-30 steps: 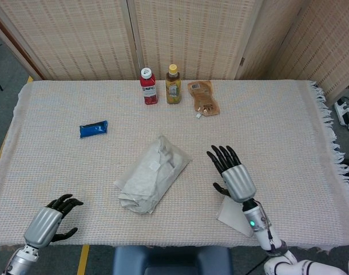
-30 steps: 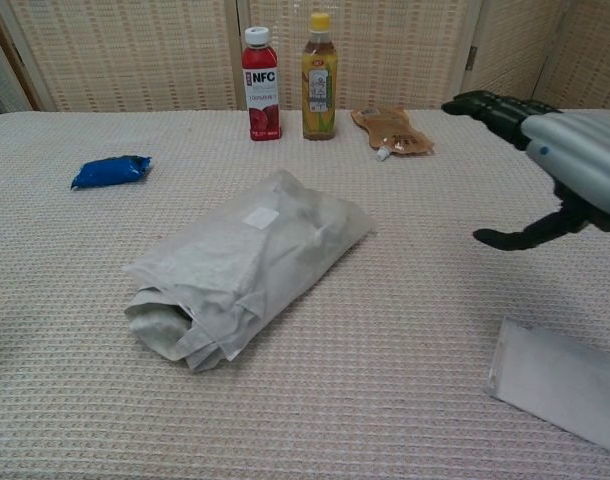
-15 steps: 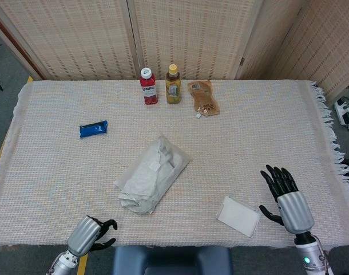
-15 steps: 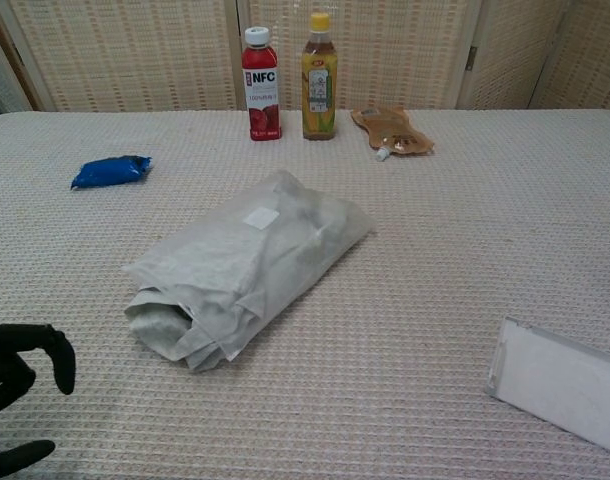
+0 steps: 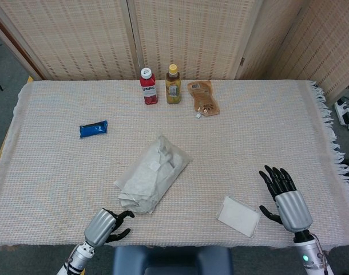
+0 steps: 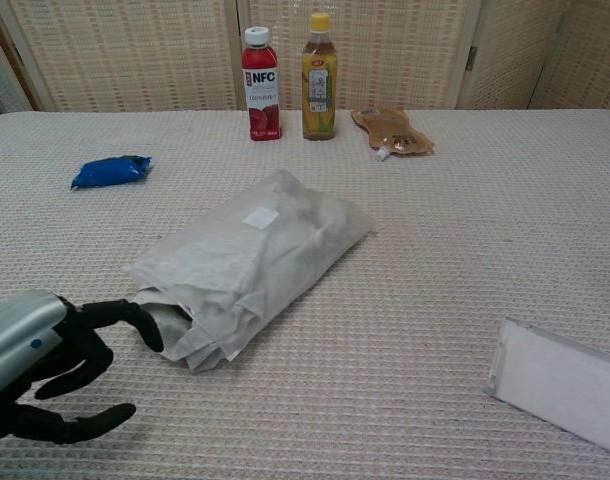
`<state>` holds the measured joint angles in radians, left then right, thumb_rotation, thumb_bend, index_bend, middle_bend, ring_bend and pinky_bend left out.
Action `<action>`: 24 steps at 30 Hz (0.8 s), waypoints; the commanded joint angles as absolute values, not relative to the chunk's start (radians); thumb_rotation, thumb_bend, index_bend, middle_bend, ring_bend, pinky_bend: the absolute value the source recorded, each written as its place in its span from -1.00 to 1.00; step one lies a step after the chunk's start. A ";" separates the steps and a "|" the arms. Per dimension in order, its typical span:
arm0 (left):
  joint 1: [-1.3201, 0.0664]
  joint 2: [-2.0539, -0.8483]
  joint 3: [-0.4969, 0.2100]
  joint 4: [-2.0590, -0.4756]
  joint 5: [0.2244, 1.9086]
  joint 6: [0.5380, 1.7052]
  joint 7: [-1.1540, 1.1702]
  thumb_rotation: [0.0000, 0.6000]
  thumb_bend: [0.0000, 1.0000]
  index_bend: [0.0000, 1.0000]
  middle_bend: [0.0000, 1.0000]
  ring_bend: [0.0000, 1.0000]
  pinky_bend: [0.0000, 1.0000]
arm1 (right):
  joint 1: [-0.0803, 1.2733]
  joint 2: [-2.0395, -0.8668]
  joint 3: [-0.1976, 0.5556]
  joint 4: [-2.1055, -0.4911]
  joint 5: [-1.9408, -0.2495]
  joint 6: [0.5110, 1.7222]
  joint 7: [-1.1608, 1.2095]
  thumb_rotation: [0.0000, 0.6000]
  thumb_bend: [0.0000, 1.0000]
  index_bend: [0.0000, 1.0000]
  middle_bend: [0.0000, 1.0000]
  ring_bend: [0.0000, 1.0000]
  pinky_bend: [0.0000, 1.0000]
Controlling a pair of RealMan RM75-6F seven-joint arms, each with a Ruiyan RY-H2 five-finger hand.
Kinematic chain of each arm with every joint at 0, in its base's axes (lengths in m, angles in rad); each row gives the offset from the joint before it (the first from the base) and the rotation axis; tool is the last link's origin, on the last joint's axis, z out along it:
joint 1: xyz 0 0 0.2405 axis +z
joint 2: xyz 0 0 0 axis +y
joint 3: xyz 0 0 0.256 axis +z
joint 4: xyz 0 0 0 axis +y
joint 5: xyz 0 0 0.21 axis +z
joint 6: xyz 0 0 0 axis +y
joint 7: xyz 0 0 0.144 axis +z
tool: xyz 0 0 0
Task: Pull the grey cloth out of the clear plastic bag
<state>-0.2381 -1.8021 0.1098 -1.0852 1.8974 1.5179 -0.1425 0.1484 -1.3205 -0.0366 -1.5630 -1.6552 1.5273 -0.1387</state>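
**Bagged Cloth at Table Centre, Both Hands Empty**

Head view: The clear plastic bag [image 5: 153, 180] lies crumpled and oblong near the table centre, with the grey cloth [image 5: 134, 200] folded inside and showing at its near, open end. The left hand [image 5: 107, 225], with a metallic back and dark fingers loosely curled, holds nothing just short of that end. The right hand [image 5: 284, 199] has its fingers spread, empty, beside a flat white packet [image 5: 238, 215]. A woven beige tablecloth [image 5: 277, 132], fringed on the right, covers the table.

Chest view: The bag is translucent and wrinkled, bearing a small white label. A white-capped bottle [image 6: 261, 82], a yellow-capped bottle [image 6: 319, 75], a brown pouch [image 6: 392, 131] and a blue packet [image 6: 110, 171] sit behind it. Woven reed screens [image 6: 135, 50] close the background.
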 commanded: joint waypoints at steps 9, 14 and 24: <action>-0.271 -1.957 0.056 -0.915 1.845 1.514 -0.108 1.00 -0.46 -0.06 1.00 1.00 1.00 | 0.153 -1.301 -0.025 -1.579 -1.640 1.495 -0.141 1.00 -0.69 -1.00 -1.00 -1.00 -1.00; -0.287 -1.997 0.038 -0.852 1.825 1.533 -0.121 1.00 -0.44 -0.07 1.00 1.00 1.00 | 0.151 -1.294 -0.020 -1.581 -1.640 1.494 -0.138 1.00 -0.69 -1.00 -1.00 -1.00 -1.00; -0.302 -2.024 0.039 -0.814 1.791 1.533 -0.147 1.00 -0.47 -0.07 1.00 1.00 1.00 | 0.148 -1.289 -0.015 -1.587 -1.637 1.484 -0.143 1.00 -0.69 -1.00 -1.00 -1.00 -1.00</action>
<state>-0.3012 -2.0231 0.0392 -0.8153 1.7928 1.5338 -0.1460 0.1479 -1.2893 -0.0148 -1.5866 -1.6366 1.4844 -0.1433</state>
